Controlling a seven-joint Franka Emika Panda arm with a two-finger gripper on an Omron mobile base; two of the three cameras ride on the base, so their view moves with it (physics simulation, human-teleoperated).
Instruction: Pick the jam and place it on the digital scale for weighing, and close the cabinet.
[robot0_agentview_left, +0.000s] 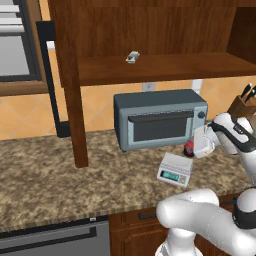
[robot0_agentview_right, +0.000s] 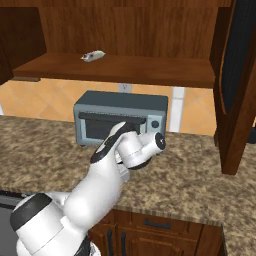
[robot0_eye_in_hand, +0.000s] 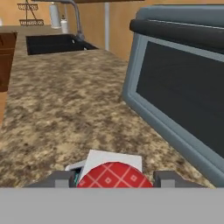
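So the tool (robot0_eye_in_hand: 114, 179) has its two dark fingers (robot0_eye_in_hand: 59, 178) pinched on either side of the jam (robot0_eye_in_hand: 115, 175), and you can see the red checkered lid sitting right between them in the hand view. From the left base view the jam (robot0_agentview_left: 189, 149) is a little dark jar with a red top, held just off the front right corner of the toaster oven (robot0_agentview_left: 159, 119) and close to the far edge of the digital scale (robot0_agentview_left: 175, 169). I can't tell from these angles whether the jar is touching the scale or hanging slightly above it.

The scale is lying flat on the speckled granite desk (robot0_agentview_left: 60, 175), its greenish display strip facing the robot, just in front of the toaster oven. In the hand view a white corner of the scale (robot0_eye_in_hand: 111, 158) peeks out behind the jar lid.

The cabinet (robot0_agentview_left: 150, 40) above is standing open, with its door (robot0_agentview_right: 240, 85) swung out on the right side. A small grey-white boxy item (robot0_agentview_left: 132, 57) sits on the cabinet shelf. There's a knife block (robot0_agentview_left: 244, 106) at the right edge of the desk.
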